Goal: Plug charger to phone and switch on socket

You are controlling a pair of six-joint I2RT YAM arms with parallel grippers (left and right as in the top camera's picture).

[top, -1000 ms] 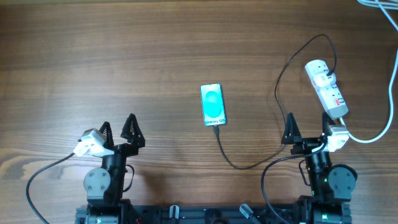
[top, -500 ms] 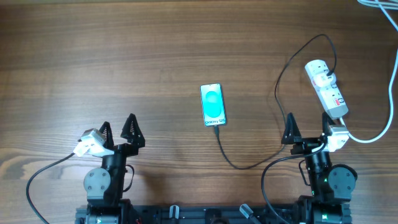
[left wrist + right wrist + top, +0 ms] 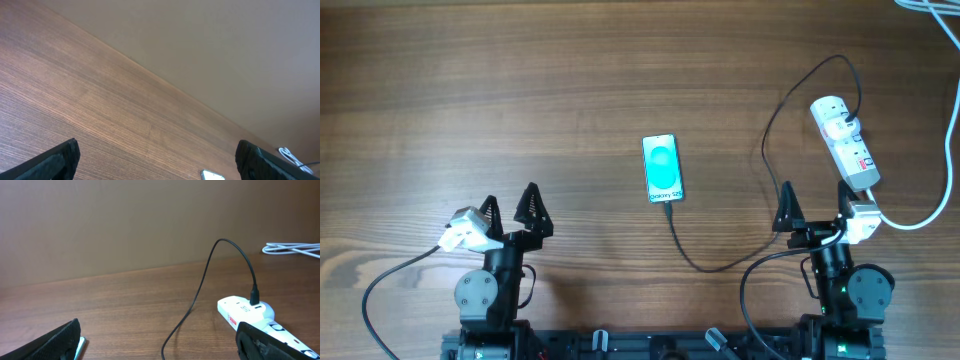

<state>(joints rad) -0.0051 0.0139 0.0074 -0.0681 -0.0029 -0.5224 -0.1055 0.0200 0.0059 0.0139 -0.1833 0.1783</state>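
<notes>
Half the socket disappears behind the right fingers and frame edge.

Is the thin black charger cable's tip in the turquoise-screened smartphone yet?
Apparently in: the thin black charger cable meets the bottom edge of the turquoise-screened smartphone overhead; seating too small to confirm.

phone screen, dark text "Galaxy S25"

Overhead looks straight down at the counter; wrist views skim low across it, the right wrist view sharing the socket.
</notes>
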